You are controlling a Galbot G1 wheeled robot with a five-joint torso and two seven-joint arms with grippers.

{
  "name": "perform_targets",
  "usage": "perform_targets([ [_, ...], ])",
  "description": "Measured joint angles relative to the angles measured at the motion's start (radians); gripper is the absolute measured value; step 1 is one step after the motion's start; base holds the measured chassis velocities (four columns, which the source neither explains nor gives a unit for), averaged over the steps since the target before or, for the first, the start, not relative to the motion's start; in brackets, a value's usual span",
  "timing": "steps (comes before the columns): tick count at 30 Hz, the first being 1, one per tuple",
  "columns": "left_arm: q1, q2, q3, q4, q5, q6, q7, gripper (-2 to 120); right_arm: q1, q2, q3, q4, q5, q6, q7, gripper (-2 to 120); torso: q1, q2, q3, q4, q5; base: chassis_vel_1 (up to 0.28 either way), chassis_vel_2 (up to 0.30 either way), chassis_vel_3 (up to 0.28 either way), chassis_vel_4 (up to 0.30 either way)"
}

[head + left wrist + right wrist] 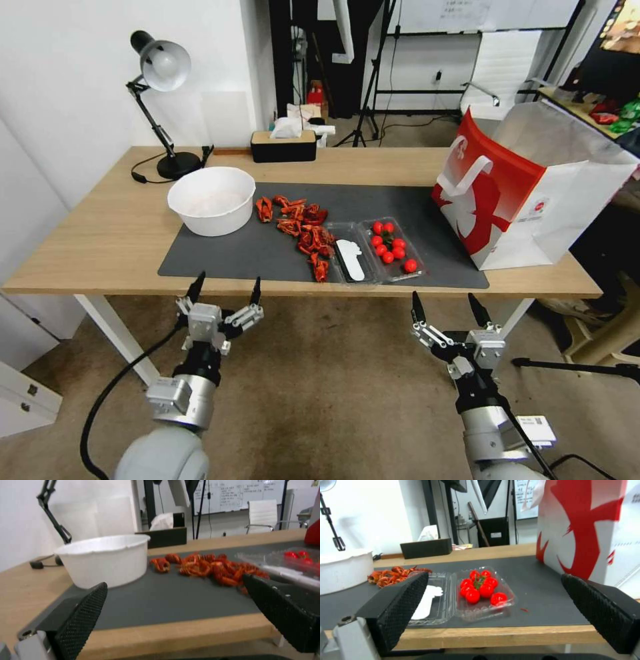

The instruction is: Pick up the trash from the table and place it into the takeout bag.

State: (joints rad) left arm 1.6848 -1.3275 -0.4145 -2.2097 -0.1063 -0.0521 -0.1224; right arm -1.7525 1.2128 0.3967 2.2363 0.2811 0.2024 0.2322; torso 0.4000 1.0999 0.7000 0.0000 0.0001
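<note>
From the head view, the left gripper (225,285) hangs just short of the near edge of the bench (100,240), fingers spread wide and holding nothing; beyond it on the grey mat (267,253) sits a white bowl (211,200), and ahead to its right a heap of red shells (300,230). The right gripper (445,305) waits likewise below the bench edge, wide open and empty, with an open clear plastic box (373,252) of small tomatoes (390,245) straight ahead of it and the takeout bag (527,193) standing upright farther ahead to its right. A desk lamp (160,73) and a tissue box (283,145) stand at the far side. In the left wrist view the two spread fingers (80,615) frame the mat, the bowl close ahead by one finger, the shells past it. In the right wrist view the open fingers (396,605) frame the plastic box of tomatoes close ahead, the bag's red-and-white wall rising behind the other finger.
</note>
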Motion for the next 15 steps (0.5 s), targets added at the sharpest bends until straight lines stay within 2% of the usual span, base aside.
perform_targets([
  [7,-0.008,-0.023,0.014,0.060,-0.003,-0.023,0.001,100,0.045,-0.017,-0.002,-0.051,0.085,0.000,-0.038,100,0.000,0.000,0.000,0.0000,0.0000,0.000,0.000,0.000,0.000],
  [15,0.004,-0.028,-0.003,0.061,-0.003,-0.044,0.001,100,0.055,-0.014,-0.015,-0.073,0.107,0.000,-0.064,100,0.000,0.000,0.000,0.0000,0.0000,0.000,0.000,0.000,0.000],
])
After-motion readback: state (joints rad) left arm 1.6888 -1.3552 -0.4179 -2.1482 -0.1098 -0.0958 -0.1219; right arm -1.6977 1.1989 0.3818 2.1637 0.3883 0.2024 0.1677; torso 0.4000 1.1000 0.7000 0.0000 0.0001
